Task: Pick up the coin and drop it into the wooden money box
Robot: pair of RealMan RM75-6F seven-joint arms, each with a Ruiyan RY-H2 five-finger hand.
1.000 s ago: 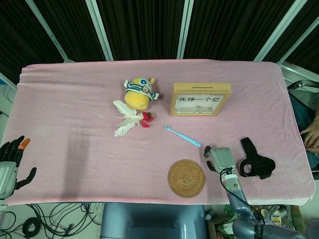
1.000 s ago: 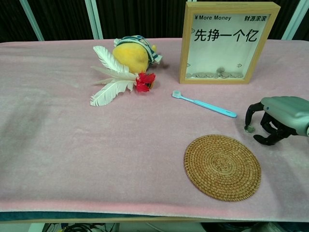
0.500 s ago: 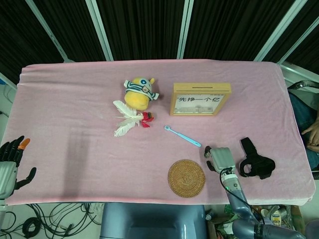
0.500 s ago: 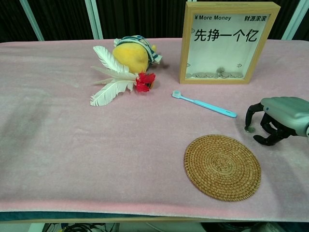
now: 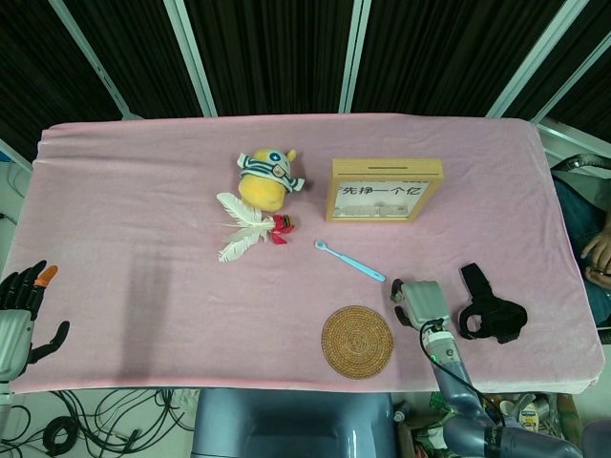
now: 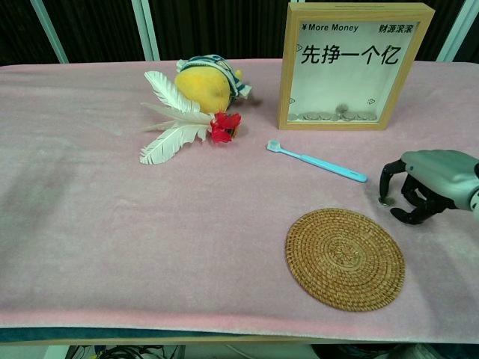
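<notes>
The small round silvery coin [image 6: 385, 200] lies flat on the pink-covered worktop [image 6: 112, 224], right of centre and near the front, directly under the fingertips of the right robot hand [image 6: 426, 191]. That robot hand arches over it with fingers curled down; whether they pinch the coin I cannot tell. The upright wooden glass-fronted money box [image 6: 352, 63] stands farther back, slightly left. The left robot hand [image 5: 21, 310] hangs spread, well apart at the far left edge.
</notes>
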